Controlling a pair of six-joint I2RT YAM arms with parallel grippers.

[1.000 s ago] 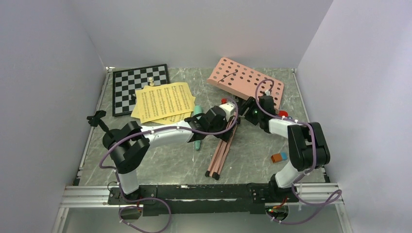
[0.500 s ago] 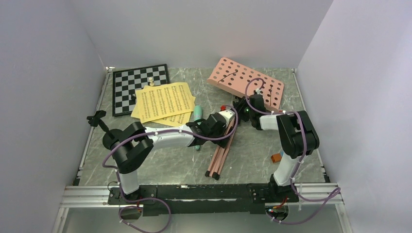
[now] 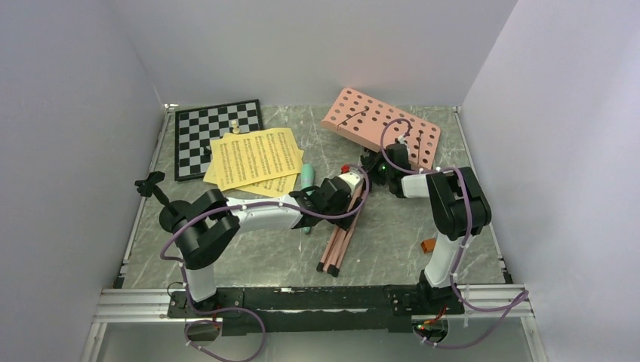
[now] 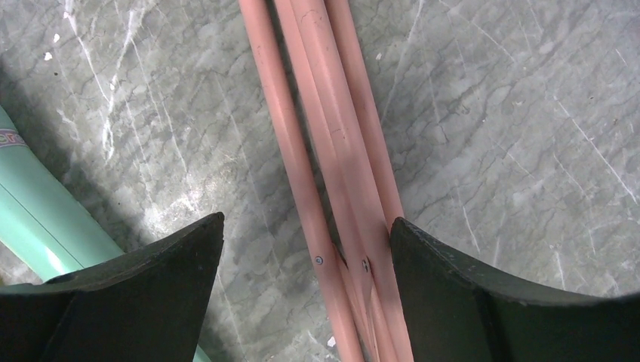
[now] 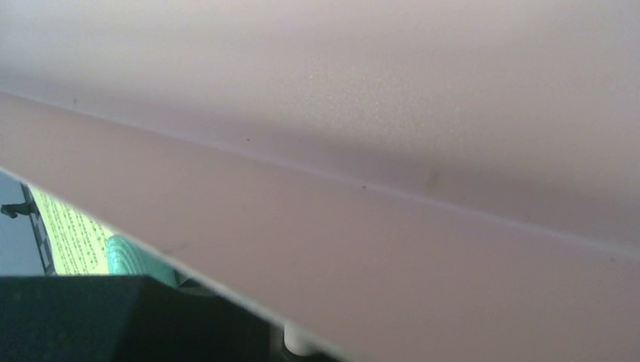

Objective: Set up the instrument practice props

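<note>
The pink music stand lies on the table, its perforated plate [image 3: 381,124] tilted at the back right and its folded tripod legs [image 3: 338,240] running toward me. My left gripper [image 3: 345,197] is open and straddles the legs [image 4: 332,151], right finger against them, left finger apart. The mint-green tube [image 3: 306,179] lies partly under my left arm and shows at the left wrist view's edge [image 4: 30,219]. My right gripper [image 3: 374,163] is at the plate's near edge; the pink plate [image 5: 377,151] fills its view, hiding the right finger. Yellow sheet-music pages [image 3: 256,158] lie mid-left. The black round-base stand [image 3: 151,185] is far left.
A chessboard [image 3: 215,132] with a small white piece lies at the back left under the pages' corner. A red block [image 3: 346,167] sits by my left gripper. An orange block [image 3: 428,244] lies behind my right arm. Walls enclose three sides.
My right arm has swung left and forward, pushing its gripper against the plate's near edge. The left gripper has shifted slightly down along the legs, still open.
</note>
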